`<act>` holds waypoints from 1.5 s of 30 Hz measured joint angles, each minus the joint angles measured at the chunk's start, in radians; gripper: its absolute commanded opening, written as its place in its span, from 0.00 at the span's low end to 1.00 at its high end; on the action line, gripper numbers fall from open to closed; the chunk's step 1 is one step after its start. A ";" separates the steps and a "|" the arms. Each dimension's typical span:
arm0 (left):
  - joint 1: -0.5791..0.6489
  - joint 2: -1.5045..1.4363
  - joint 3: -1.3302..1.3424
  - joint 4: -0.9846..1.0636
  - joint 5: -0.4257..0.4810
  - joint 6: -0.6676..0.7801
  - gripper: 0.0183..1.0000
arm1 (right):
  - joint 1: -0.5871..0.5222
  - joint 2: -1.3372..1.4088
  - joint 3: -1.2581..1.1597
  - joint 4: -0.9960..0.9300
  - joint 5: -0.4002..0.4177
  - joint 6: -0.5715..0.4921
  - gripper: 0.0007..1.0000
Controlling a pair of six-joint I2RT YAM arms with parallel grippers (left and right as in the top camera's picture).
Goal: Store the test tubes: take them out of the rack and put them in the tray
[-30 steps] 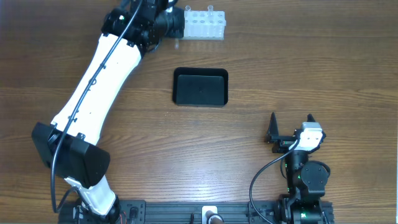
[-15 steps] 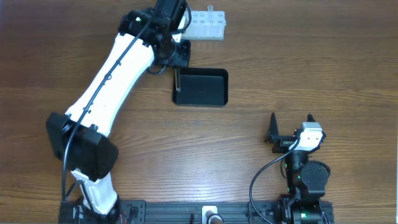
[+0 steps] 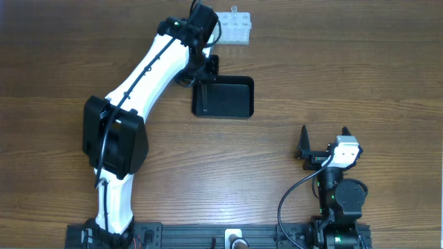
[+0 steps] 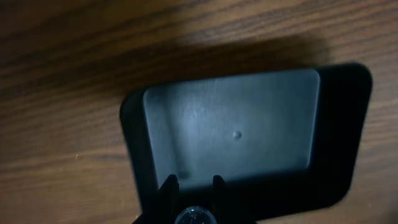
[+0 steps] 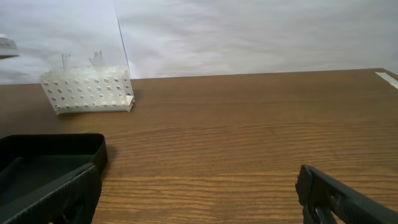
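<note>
A clear perforated rack stands at the table's far edge with a test tube upright in it; the right wrist view shows the rack with two tubes sticking up. Just in front of it lies the black tray, its floor bare. My left gripper hangs over the tray's left end, shut on a test tube that points down between its fingers. My right gripper rests open near its base, with nothing in it.
Bare wooden table surrounds the tray and rack. A pale wall rises behind the table's far edge. The left arm's white link stretches diagonally across the left half of the table.
The left arm has swung right and forward from the rack's left end to over the tray's left end, carrying a tube. The right arm has kept still.
</note>
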 measured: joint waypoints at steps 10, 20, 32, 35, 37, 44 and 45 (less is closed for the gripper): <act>0.000 0.036 0.000 0.031 0.003 0.000 0.02 | 0.000 0.000 0.000 0.000 0.000 0.000 0.99; 0.006 0.110 0.000 0.032 0.004 0.000 0.02 | 0.000 0.000 0.000 0.000 0.000 0.000 0.99; 0.034 0.124 0.000 0.072 0.008 0.000 0.04 | 0.000 0.000 0.000 0.000 0.000 0.000 0.99; 0.034 0.142 0.000 0.083 0.011 0.000 0.06 | 0.000 0.000 0.000 0.000 0.000 0.000 0.99; 0.034 0.151 0.000 0.083 0.011 0.000 0.11 | 0.000 0.000 0.000 0.000 0.000 0.000 0.99; 0.034 0.159 0.000 0.109 0.011 -0.003 0.28 | 0.000 0.000 0.000 0.000 0.000 0.000 0.99; 0.034 0.159 0.000 0.109 0.011 -0.004 0.29 | 0.000 0.000 0.000 0.000 0.000 0.000 0.99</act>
